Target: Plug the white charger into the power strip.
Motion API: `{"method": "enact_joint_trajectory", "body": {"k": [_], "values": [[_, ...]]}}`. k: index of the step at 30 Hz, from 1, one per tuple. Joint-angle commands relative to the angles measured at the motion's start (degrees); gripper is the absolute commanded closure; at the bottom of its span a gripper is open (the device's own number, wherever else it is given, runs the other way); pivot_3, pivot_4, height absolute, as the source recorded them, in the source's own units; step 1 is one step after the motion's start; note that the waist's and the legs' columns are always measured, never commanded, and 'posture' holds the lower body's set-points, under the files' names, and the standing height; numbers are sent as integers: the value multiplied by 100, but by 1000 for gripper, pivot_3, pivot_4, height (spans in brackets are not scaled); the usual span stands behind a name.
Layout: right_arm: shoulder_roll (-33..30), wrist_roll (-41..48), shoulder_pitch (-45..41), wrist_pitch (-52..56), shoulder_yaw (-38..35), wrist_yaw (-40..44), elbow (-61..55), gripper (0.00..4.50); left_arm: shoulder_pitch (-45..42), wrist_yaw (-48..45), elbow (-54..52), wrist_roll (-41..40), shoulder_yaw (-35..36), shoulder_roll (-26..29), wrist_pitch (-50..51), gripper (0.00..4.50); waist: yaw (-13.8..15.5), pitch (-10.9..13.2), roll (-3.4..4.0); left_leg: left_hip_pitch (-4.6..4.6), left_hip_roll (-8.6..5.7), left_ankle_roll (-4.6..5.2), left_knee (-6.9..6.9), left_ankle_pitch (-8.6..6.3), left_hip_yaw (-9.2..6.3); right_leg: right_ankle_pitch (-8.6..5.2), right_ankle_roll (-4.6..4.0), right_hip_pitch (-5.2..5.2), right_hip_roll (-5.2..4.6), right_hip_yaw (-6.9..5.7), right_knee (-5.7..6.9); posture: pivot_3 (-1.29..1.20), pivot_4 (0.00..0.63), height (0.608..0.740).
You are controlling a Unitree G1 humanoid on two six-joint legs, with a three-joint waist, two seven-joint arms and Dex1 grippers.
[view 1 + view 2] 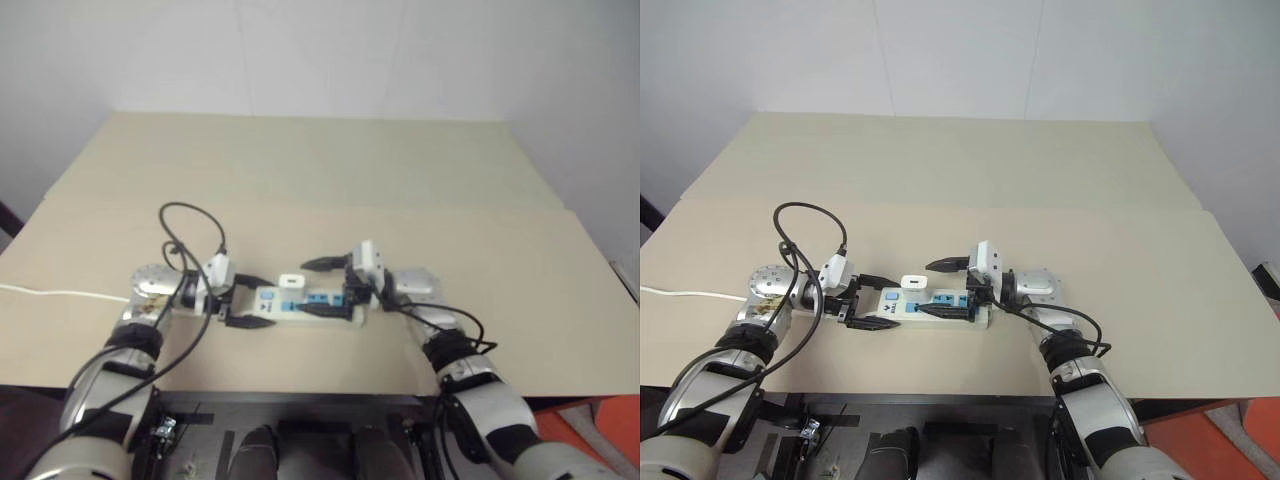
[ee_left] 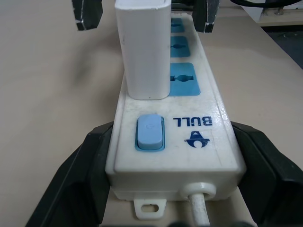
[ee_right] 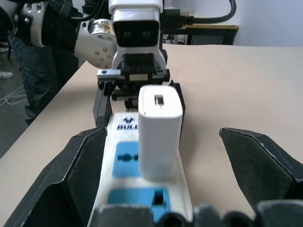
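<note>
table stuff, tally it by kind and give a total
charger: 1
power strip: 1
grippers: 2, left at the strip's switch end, right open at the other end
total: 4

Head stereo pair looks forward and down at the table [image 1: 420, 170] from above, mid-range. Wrist cams sit close and low, facing each other along the power strip [image 2: 189, 123]: left from its 9 o'clock switch end, right from 3 o'clock. All share the white charger [image 3: 160, 132].
</note>
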Motion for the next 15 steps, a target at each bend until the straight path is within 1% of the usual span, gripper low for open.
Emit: {"method": "enact_joint_trajectory", "body": {"k": [1,6,9,12,14,15], "values": [[-162,-49,227,15,-55,18,-45,0,-177,-17,-153,-140,92,83,-18,18,7,0,0,0,0,0,-1,0,0,0,0,0,0,0,-1,0,150,740],[-258,-58,298,-49,-142,-87,-117,0,-129,-17,-378,-426,40,108,27,18,9,0,0,-1,0,0,-4,0,0,0,0,0,0,0,-4,0,150,740],[-313,-34,363,-87,-182,-128,-197,0,-24,-17,-757,-778,124,184,194,18,12,0,0,-2,0,0,-5,0,1,0,0,0,-1,0,-7,0,150,740],[-379,69,438,-22,-273,-137,-389,0,198,-17,-1606,-1375,52,551,693,18,2,0,0,-3,1,0,-10,0,1,1,-1,-1,-1,0,-9,0,150,740],[-569,201,519,284,-361,-88,-723,0,368,-17,-2451,-2015,330,829,1377,18,-2,3,4,-3,2,0,-15,0,1,1,-2,-2,-1,1,-12,0,150,740],[-661,265,569,401,-400,-51,-881,0,431,-17,-2743,-2205,464,917,1603,18,2,7,8,-6,2,0,-16,0,1,1,-2,-4,-1,1,-12,0,150,740]]}}
